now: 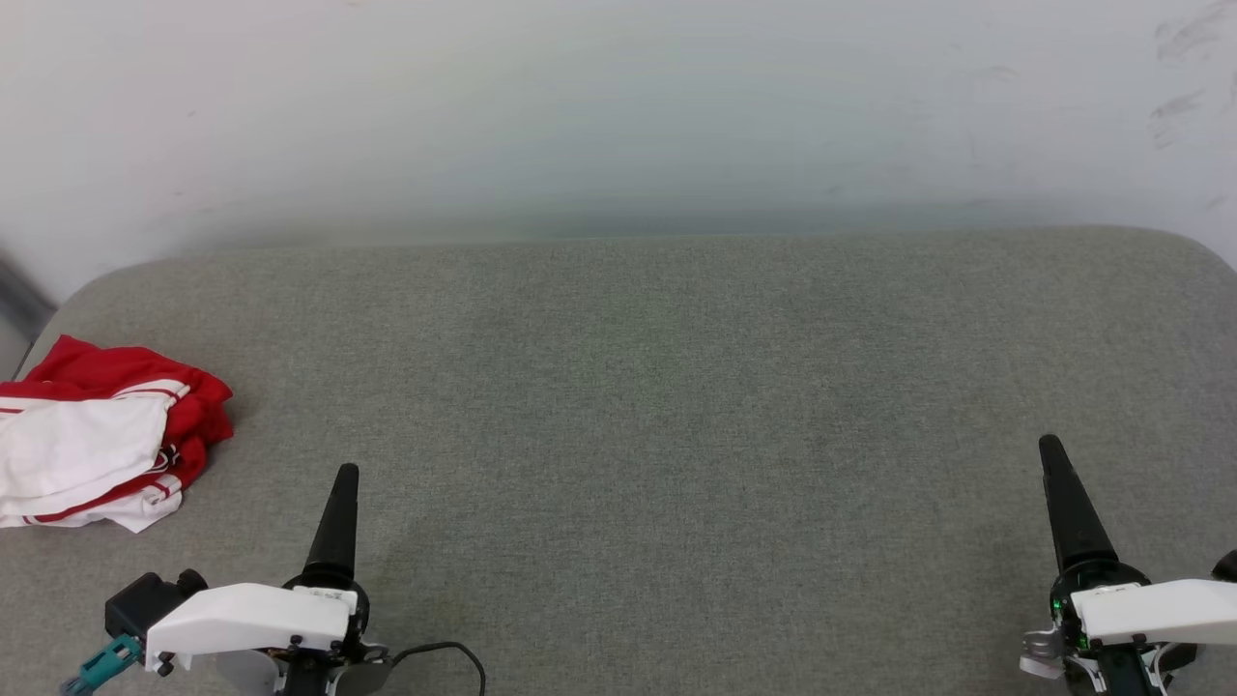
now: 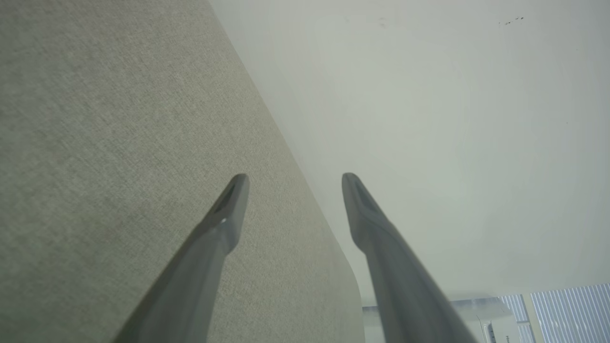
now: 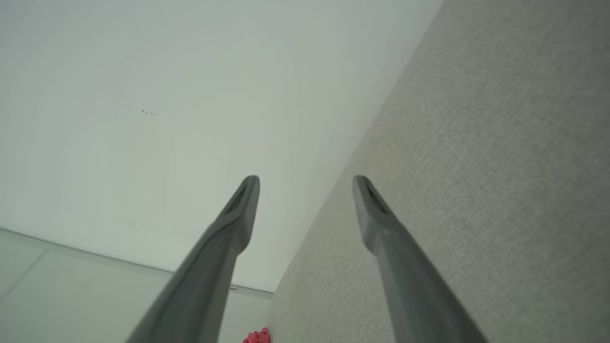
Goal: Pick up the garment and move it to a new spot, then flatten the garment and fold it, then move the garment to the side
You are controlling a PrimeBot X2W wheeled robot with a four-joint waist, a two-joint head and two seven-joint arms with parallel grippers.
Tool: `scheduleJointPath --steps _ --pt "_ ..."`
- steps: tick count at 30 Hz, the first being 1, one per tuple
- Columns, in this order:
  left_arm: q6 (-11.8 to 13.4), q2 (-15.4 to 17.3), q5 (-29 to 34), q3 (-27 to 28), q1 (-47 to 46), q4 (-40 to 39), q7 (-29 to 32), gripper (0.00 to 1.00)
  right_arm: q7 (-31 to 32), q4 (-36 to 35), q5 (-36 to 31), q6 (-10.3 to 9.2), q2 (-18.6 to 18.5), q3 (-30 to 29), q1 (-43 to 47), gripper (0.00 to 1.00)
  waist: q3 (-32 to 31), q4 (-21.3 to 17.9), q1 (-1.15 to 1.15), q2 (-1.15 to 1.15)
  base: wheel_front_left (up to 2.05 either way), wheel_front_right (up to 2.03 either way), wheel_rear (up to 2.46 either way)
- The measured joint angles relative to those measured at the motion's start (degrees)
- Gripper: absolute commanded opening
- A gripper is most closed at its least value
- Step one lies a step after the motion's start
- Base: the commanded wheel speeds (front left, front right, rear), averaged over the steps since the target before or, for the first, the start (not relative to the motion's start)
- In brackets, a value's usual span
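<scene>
The garment [image 1: 97, 440] lies crumpled at the far left edge of the grey fabric surface [image 1: 676, 387], red cloth with white panels and red-and-white striped trim. A small red scrap of the garment [image 3: 257, 336] peeks in at the bottom of the right wrist view. My left gripper [image 1: 346, 474] hovers at the lower left, to the right of the garment and apart from it. In the left wrist view, the left gripper [image 2: 295, 177] stands open and empty. My right gripper [image 1: 1049, 447] sits at the lower right, far from the garment. The right gripper [image 3: 305, 177] is also open, holding nothing.
A pale wall [image 1: 618, 116] rises right behind the grey surface, whose back corners are rounded. A thin black cable [image 1: 454, 652] loops beside my left wrist. Window blinds [image 2: 567, 312] show low in the left wrist view.
</scene>
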Motion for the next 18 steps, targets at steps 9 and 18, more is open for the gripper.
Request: scheduleJointPath --steps 9,18 --pt "3.32 0.02 11.57 -2.21 0.65 -2.02 -2.10 1.00 -2.00 -3.88 -11.99 0.00 0.01 1.24 0.55 1.00 0.08 0.07 0.00 0.00 0.00 0.00 0.00" --pt "7.00 0.79 22.52 -4.88 1.08 -3.25 -4.08 1.00 -4.14 -6.65 -23.80 0.00 0.01 2.78 1.43 1.00 0.25 0.22 0.00 0.00 0.00 0.00 0.00"
